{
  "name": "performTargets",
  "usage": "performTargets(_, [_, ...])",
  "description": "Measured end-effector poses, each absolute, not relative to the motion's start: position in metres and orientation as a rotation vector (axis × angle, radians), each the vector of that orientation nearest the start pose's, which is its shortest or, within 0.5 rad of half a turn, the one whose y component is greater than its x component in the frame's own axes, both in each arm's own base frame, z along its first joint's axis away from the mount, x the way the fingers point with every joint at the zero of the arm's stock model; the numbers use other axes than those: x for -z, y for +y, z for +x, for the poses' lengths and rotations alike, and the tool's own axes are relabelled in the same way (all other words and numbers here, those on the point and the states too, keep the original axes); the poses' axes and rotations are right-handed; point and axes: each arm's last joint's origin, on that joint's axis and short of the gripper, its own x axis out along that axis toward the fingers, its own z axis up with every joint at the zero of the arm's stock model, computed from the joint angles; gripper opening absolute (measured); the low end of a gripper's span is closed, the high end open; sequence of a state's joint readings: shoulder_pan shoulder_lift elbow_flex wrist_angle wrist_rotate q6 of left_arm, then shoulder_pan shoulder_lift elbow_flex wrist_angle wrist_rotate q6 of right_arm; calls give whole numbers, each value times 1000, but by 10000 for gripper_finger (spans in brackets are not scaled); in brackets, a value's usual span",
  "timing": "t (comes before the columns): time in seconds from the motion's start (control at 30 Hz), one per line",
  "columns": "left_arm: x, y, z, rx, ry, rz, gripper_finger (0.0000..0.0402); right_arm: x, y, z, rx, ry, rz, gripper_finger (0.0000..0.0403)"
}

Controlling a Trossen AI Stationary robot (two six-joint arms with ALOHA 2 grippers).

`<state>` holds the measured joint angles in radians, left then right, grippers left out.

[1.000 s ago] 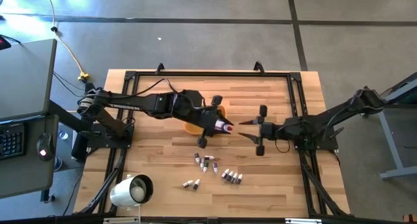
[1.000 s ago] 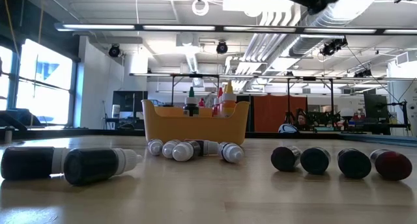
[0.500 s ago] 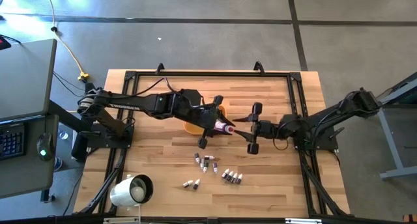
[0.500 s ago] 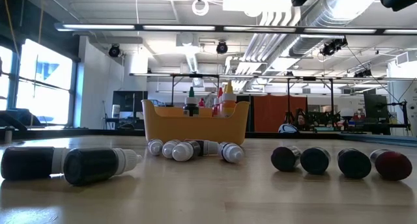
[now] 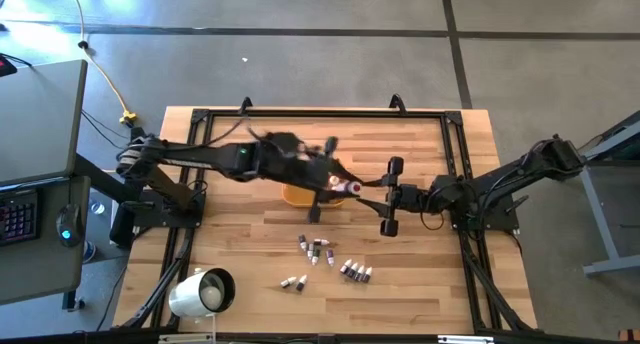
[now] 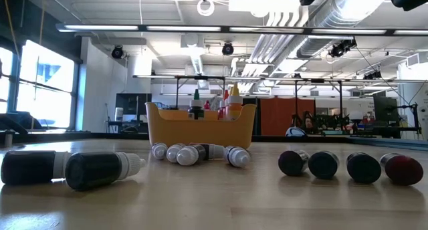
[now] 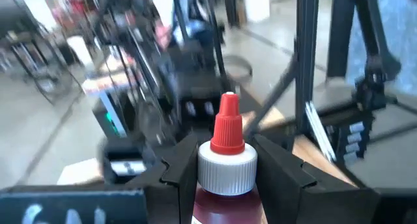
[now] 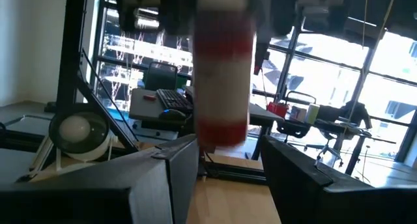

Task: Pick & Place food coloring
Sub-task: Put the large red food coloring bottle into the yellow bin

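My left gripper (image 5: 338, 186) is over the right rim of the orange tray (image 5: 296, 195), shut on a red food coloring bottle (image 5: 347, 188) with a white collar and red tip (image 7: 228, 123). The tip points up. My right gripper (image 5: 368, 194) faces it from the right and is open. Its fingers (image 8: 176, 162) stand on either side of the blurred bottle (image 8: 221, 74) without touching it. More bottles stand in the tray (image 6: 200, 126). Several loose ones lie on their sides on the table (image 5: 318, 249) (image 5: 355, 271) (image 5: 295, 282). My left gripper pinches the red bottle by its body just below the white collar (image 7: 225, 175), one finger (image 7: 177, 168) on each side. The fingers come about level from the table's left, and the bottle stands upright across them, tip up. It is lifted clear, above the tray's right edge.
A white round object (image 5: 203, 292) sits at the table's near left corner. Black frame rails (image 5: 320, 114) run around the tabletop. In the low view, dark bottles (image 6: 67, 168) (image 6: 348, 166) lie close in front of the tray. A desk with keyboard and mouse stands beyond the left edge.
My right gripper moved toward the table's left, closing in on the bottle's lower end, then held still. My left gripper, still shut on the red bottle, shifted slightly toward the far edge and turned a little, blurred with motion. The loose bottles and the tray stayed put.
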<state>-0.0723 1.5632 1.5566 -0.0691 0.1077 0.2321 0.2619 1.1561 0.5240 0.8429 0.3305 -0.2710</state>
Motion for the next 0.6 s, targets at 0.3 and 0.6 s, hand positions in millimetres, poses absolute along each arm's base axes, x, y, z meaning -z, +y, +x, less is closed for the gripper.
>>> performTargets(0.3, [-469,-18,273,23,66,292,122,-271,52,232,100,-199,-205,161])
performTargets(0.6, [-407,-17,257,69,273,323,122,-271,52,231,97,-186,-202,161])
